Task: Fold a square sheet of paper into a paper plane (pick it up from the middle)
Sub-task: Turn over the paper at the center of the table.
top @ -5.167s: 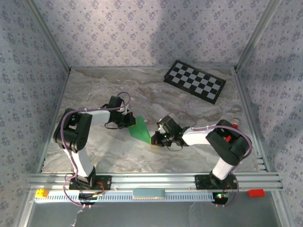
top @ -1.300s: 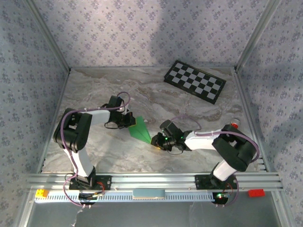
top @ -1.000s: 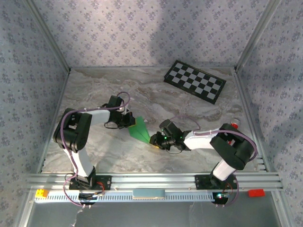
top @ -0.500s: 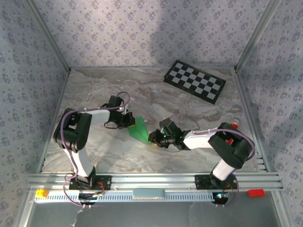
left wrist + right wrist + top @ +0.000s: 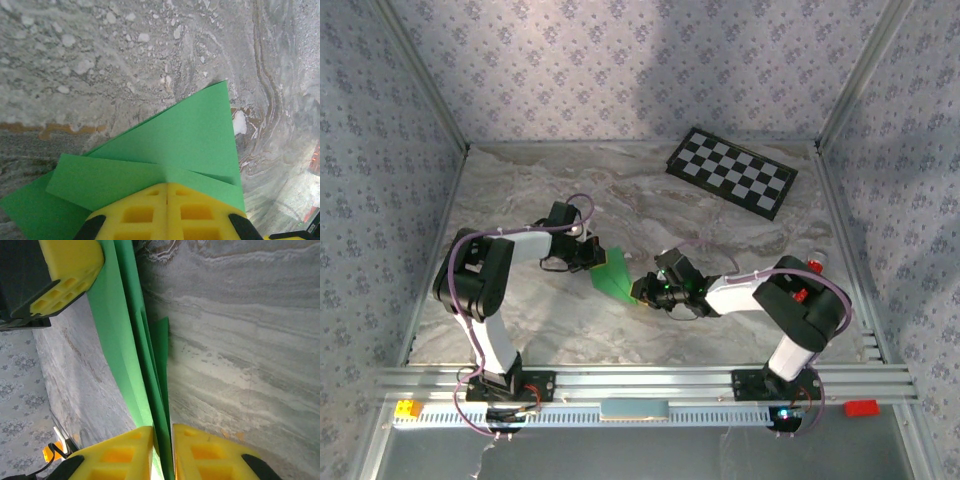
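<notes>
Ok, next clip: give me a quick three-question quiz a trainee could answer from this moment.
1. True or false: the checkerboard lies apart from the green paper.
2. What sits between the fingers of the right claw? A) the green paper B) a blue block C) nothing
3. Is the left claw open or shut?
Key: 1 true; 2 A; 3 shut, pinching the paper.
</notes>
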### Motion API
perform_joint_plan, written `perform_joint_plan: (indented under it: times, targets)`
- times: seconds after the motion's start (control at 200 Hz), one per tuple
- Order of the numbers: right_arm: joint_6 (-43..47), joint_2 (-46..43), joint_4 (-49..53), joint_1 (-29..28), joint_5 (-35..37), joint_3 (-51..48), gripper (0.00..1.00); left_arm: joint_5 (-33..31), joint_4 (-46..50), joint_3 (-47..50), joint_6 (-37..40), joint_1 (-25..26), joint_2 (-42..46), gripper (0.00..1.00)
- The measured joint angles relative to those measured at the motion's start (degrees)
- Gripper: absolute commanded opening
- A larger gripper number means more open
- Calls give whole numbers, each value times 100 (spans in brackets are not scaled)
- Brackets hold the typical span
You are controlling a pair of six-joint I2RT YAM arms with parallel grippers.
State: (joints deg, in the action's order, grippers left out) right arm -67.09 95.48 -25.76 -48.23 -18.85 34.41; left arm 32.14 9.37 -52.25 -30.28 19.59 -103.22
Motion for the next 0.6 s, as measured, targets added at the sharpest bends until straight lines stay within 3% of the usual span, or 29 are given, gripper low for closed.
perform_joint_plan:
  times: [0.21, 0.395, 0.6]
  targets:
    - [74, 11, -33, 17, -13, 0, 4, 7, 4, -9, -42, 0, 2, 8]
    - [221, -92, 37, 35, 0, -15, 0, -66, 122, -11, -170, 2, 238, 34]
    - [824, -1058, 1193, 4, 584, 44, 0, -332, 273, -28, -240, 7, 1276, 45]
